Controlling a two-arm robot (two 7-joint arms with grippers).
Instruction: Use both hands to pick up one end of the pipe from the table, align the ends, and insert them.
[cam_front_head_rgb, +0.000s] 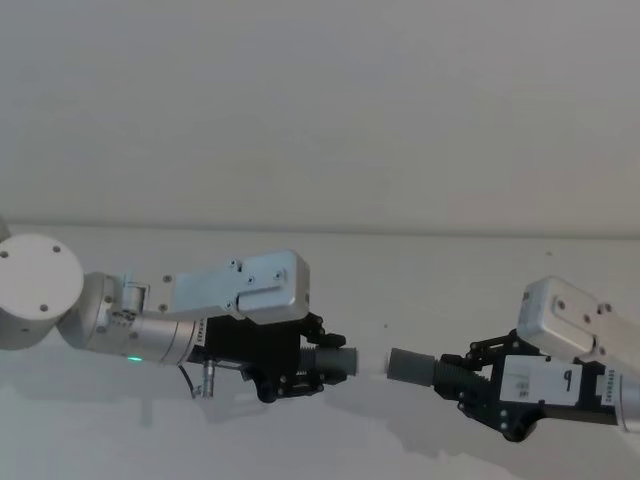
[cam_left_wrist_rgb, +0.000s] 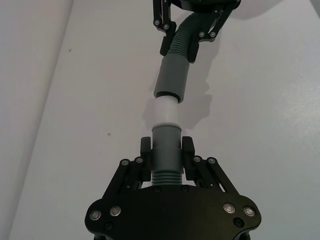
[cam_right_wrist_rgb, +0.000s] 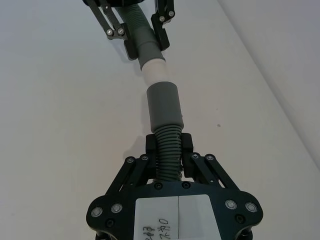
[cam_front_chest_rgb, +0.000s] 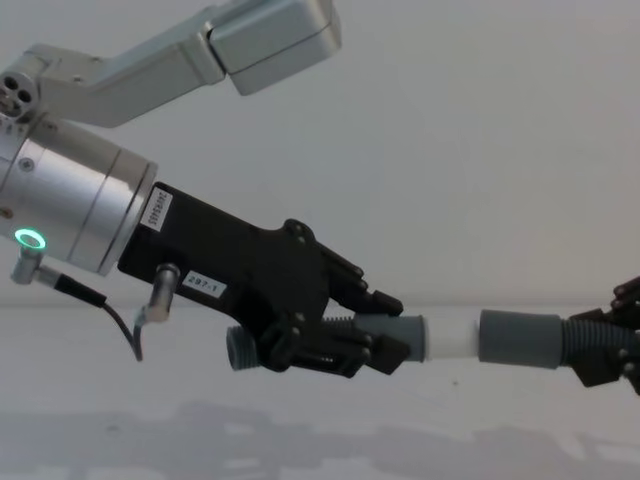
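Nearest the chest camera, the left gripper (cam_front_chest_rgb: 375, 340) juts from a thick silver wrist (cam_front_chest_rgb: 65, 200) with a green ring light (cam_front_chest_rgb: 30, 239) and a thin cable (cam_front_chest_rgb: 120, 315) hanging beneath it. Its black fingers (cam_left_wrist_rgb: 145, 150) are clamped on the short hose (cam_front_chest_rgb: 300, 345), gripping the grey cuff (cam_left_wrist_rgb: 166, 150) just ahead of the ribbed part, so a stub of hose sticks out behind the fingers and the narrower white tip (cam_left_wrist_rgb: 165, 110) pokes out in front. Directly ahead of that tip, toward the other arm, sits the open mouth of the longer hose's cuff (cam_left_wrist_rgb: 171, 79); in both wrist views the white tip meets or just enters this mouth, though how deep it goes cannot be told. From the head view a small gap seems to remain between the two ends. Beyond the cuff, the right gripper (cam_right_wrist_rgb: 169, 150) is closed on the corrugated longer hose (cam_right_wrist_rgb: 167, 150) right behind its smooth cuff, fingers (cam_right_wrist_rgb: 151, 147) pressed to either side. Both hoses are held lifted above the table (cam_front_head_rgb: 420, 270), a plain white surface, with soft shadows below them. Nothing stands between the two ends, and no other object lies near either gripper.
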